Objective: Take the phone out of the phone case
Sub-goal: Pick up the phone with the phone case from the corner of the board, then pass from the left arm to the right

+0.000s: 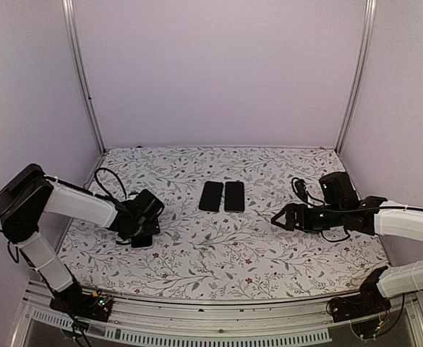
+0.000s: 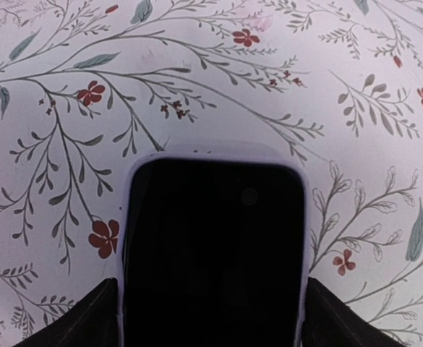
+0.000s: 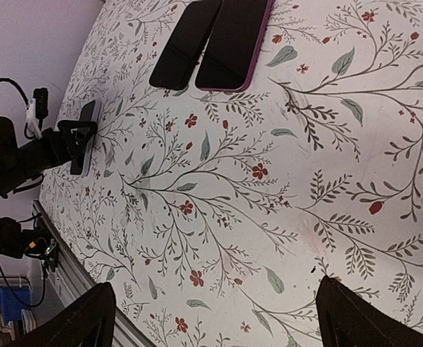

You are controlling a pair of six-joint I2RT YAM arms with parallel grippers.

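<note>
A black phone (image 2: 215, 246) sits in the clear, pale lavender phone case (image 2: 215, 152), whose rim shows round its top and sides. My left gripper (image 2: 212, 289) is closing on the cased phone, one finger on each long side, low over the floral cloth at the left (image 1: 142, 230). The right wrist view shows it from afar (image 3: 77, 137). My right gripper (image 1: 280, 218) is open and empty above the cloth at the right, its fingertips (image 3: 88, 311) wide apart.
Two more dark phones lie side by side at the table's middle (image 1: 211, 196), (image 1: 234, 196); the right one has a purple rim (image 3: 233, 40). Floral cloth (image 1: 218, 253) covers the table. Metal rail (image 1: 197, 329) runs along the near edge. Walls enclose the back and sides.
</note>
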